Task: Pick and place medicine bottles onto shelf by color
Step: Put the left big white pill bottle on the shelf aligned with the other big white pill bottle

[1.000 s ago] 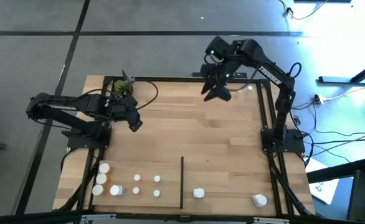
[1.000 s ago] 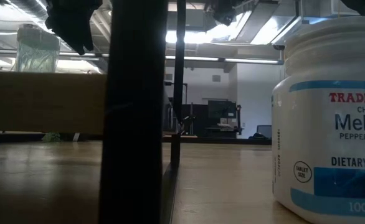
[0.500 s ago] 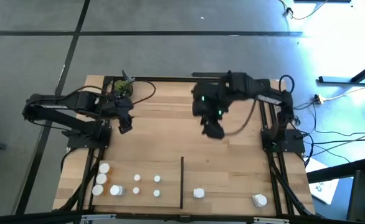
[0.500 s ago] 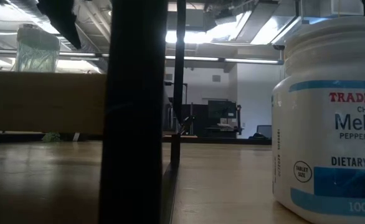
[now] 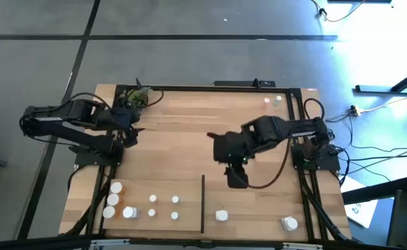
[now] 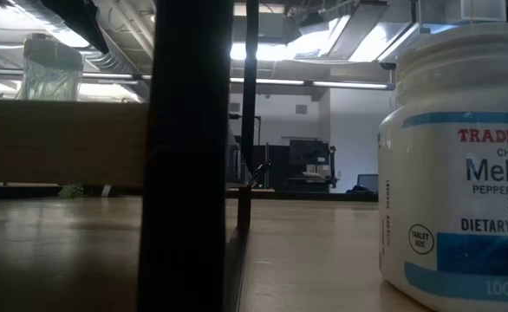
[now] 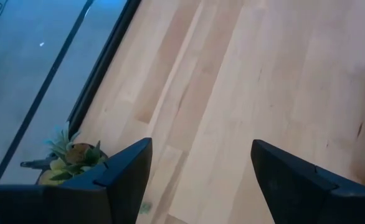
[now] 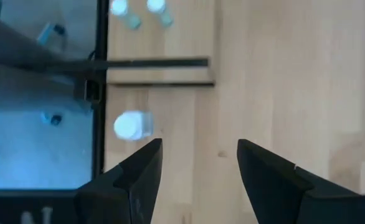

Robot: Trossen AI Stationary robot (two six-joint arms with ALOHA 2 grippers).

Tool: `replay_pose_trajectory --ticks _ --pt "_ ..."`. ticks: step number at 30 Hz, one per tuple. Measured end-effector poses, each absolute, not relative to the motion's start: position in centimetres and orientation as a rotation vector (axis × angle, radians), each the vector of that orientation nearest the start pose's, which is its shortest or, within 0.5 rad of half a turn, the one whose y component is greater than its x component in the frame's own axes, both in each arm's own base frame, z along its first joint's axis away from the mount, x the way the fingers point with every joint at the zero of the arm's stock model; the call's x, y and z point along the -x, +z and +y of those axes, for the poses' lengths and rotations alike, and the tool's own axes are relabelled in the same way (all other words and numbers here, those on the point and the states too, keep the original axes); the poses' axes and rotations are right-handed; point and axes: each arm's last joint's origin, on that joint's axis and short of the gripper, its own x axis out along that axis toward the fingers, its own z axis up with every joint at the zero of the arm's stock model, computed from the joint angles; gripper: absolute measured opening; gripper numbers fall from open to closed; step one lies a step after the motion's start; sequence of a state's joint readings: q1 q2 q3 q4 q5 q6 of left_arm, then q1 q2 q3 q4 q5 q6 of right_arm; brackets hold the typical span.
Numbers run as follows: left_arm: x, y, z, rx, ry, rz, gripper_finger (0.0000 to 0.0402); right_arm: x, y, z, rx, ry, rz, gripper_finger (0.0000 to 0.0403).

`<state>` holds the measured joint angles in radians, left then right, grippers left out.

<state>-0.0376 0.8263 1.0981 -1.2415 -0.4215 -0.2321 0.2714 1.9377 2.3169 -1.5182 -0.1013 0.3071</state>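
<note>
Several white-capped bottles [image 5: 152, 200] stand on the shelf board near its near edge, left of the black divider strip [image 5: 203, 203]; one of them [image 5: 129, 212] has an orange body. Two white bottles [image 5: 221, 216] [image 5: 289, 223] stand right of the strip. My right gripper [image 5: 235, 178] is open and empty over the board's middle, on the far side of the nearer white bottle [image 8: 132, 125]. My left gripper [image 5: 130, 132] is open and empty near the board's left edge, beside the potted plant [image 7: 70, 155]. The low view shows one white labelled bottle [image 6: 462, 173] close up.
A small green potted plant [image 5: 137, 97] stands at the far left corner. Two small objects [image 5: 273, 101] lie at the far right corner. Black rails [image 5: 297, 125] edge the board. A dark post [image 6: 189, 156] fills part of the low view.
My right gripper has swung from the far right corner toward the near edge and the board's middle, and now stands beyond the divider strip's far end. My left gripper has drawn back toward the left edge.
</note>
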Motion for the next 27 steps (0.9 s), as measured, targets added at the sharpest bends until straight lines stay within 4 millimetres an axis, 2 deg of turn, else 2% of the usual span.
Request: replay_pose_trajectory --ticks 9,15,20,27 --pt "-11.3 34.5 0.8 -0.003 0.458 0.880 0.0267 -35.0 38.3 13.9 0.024 0.328 1.290 0.0208" --pt "-11.3 34.5 0.8 0.019 0.469 0.873 0.0267 -34.6 38.0 15.3 0.002 0.272 1.303 0.0208" --pt "-11.3 34.5 0.8 0.021 0.470 0.872 0.0267 -34.0 38.0 16.5 0.102 0.210 1.268 0.0208" --pt "-11.3 34.5 0.8 0.022 0.470 0.868 0.0267 -33.6 38.4 16.6 0.100 0.184 1.251 0.0208"
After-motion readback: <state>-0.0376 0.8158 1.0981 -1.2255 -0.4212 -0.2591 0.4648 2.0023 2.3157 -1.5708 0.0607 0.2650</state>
